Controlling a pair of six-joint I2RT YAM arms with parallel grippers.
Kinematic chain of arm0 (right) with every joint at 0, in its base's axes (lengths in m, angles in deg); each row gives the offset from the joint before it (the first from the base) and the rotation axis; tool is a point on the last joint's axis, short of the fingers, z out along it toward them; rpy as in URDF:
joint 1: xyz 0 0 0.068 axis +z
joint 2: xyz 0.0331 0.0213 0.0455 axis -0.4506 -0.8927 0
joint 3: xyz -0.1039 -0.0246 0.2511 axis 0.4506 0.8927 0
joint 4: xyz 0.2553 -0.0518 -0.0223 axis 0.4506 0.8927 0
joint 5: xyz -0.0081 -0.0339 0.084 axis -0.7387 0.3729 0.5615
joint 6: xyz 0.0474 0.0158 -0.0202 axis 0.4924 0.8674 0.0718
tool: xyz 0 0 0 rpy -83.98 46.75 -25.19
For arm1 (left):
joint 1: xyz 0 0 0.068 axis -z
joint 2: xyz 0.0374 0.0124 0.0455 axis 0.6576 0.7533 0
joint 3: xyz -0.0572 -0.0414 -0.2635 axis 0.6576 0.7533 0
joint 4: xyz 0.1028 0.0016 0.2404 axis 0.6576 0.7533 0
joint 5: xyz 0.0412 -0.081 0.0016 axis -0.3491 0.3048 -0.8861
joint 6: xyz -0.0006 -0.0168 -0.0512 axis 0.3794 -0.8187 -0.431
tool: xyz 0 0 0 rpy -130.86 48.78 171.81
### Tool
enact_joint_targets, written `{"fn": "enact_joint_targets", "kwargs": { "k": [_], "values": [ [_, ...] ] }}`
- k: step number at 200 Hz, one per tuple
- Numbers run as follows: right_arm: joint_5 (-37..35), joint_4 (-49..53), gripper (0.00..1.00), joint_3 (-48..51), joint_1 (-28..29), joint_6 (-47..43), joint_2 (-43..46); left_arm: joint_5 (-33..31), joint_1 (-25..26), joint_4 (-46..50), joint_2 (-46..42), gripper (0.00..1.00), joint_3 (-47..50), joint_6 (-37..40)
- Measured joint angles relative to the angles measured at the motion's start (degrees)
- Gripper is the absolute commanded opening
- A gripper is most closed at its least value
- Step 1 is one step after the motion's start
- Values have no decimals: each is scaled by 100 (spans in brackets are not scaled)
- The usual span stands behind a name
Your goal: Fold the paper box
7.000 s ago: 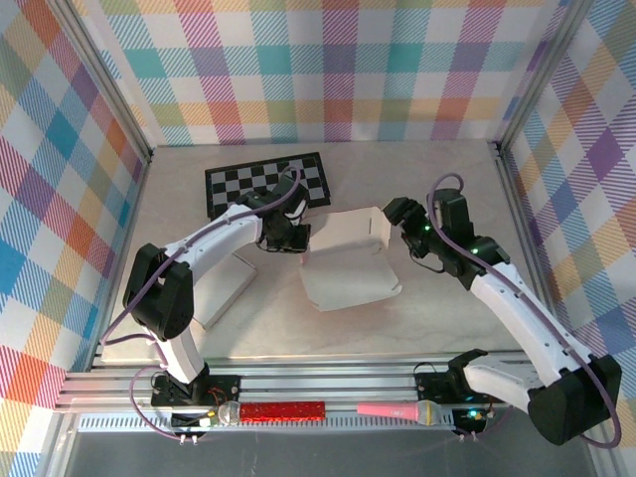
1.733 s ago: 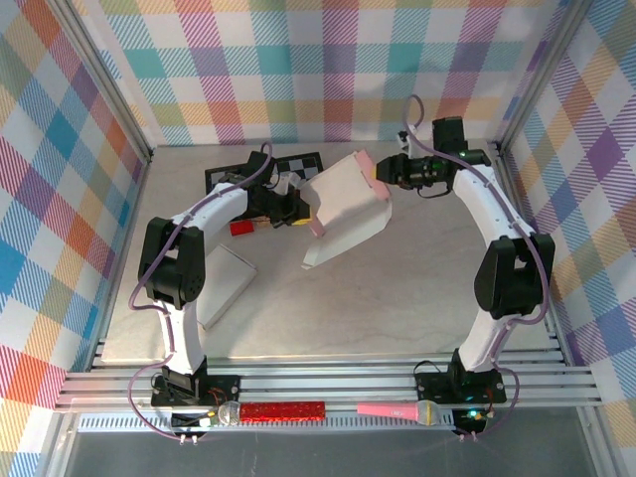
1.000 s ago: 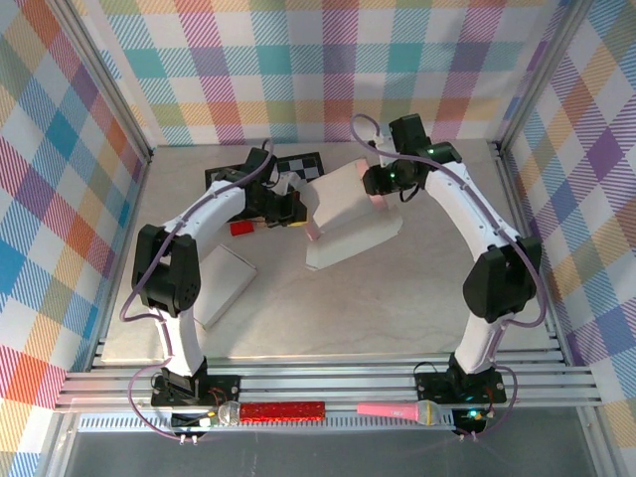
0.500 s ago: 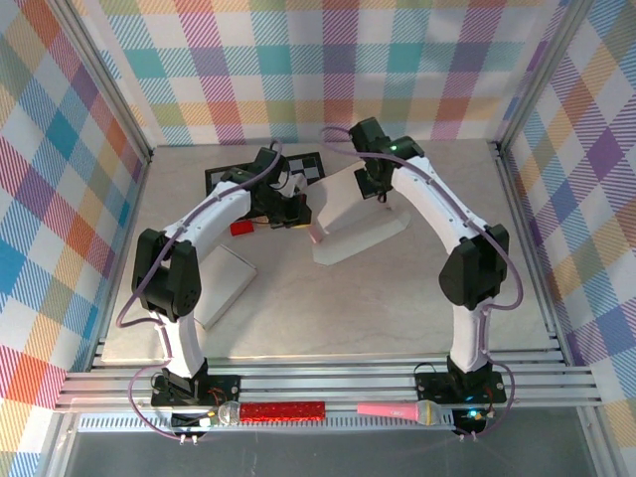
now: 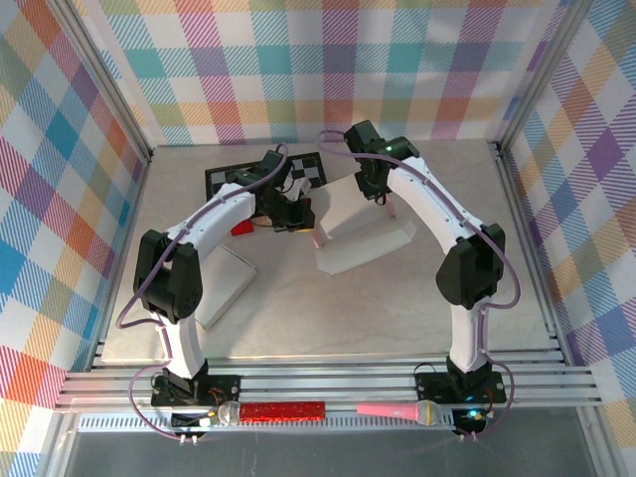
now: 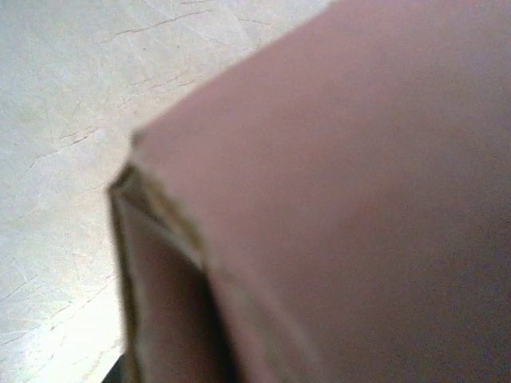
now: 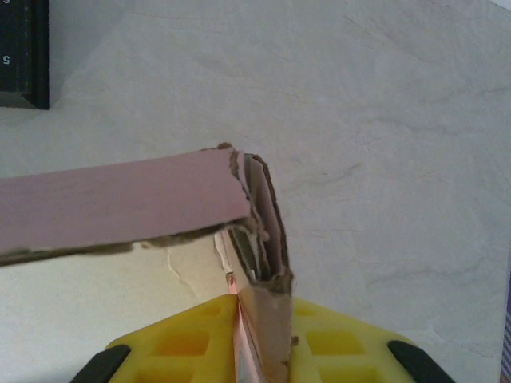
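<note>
1. Paper box (image 5: 363, 224) rests on the table (image 5: 397, 308) toward its far edge, about midway across and just right of the checkerboard (image 5: 231, 181). It is half-formed, with one broad panel sloping up over a flat base.
2. Right gripper (image 5: 375, 189) reaches over the box's far side and is clamped on an upright wall. In the right wrist view, torn-edged cardboard runs between its yellow fingers (image 7: 335, 343) and meets a pink side panel at a corner.
3. Left gripper (image 5: 298, 215) sits at the box's left edge with its jaws together. Its wrist view gives blurred pink cardboard very close, so I judge it pinches that edge, though the contact is too blurred to confirm.
4. Step in hand, by my reading: raising and squaring the walls at the far corner while the left side serves as an anchor.
5. Next move calls for pressing the held wall in to meet the side panel so the corner locks, with the base kept flat on the table. If the left hold slackens, the light box may slide or spring open.
</note>
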Motion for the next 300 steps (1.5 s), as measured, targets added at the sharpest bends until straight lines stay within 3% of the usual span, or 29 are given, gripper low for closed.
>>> {"fn": "enact_joint_targets", "kwargs": {
  "k": [42,67,118,152,167,201,222,251,277,300],
  "values": [
    [-92,46,16,-63,0,72,-120,-26,0,2,-17,0,0,0],
    [-337,140,0,-94,0,227,-203,-24,2,13,-17,0,-52,2],
    [-1394,896,0,-831,160,981,-675,0,92,-13,-17,0,-247,4],
    [-1700,1119,0,-885,302,1244,-704,-7,101,7,-13,0,-262,2],
    [-1687,1139,0,-890,319,1246,-704,-9,101,24,-13,0,-262,2],
    [-1285,949,18,-691,214,1263,-603,-20,101,92,-13,0,-262,2],
    [-949,804,24,-337,85,1309,-409,-26,101,138,-13,0,-260,2],
    [-634,616,20,13,-35,1349,-289,-24,101,138,-13,0,-260,4],
    [-498,472,0,157,-39,1390,-284,-24,107,153,-13,0,-254,4],
    [-487,409,0,210,-33,1473,-282,-70,107,151,-9,0,-212,4]
  ]
}}
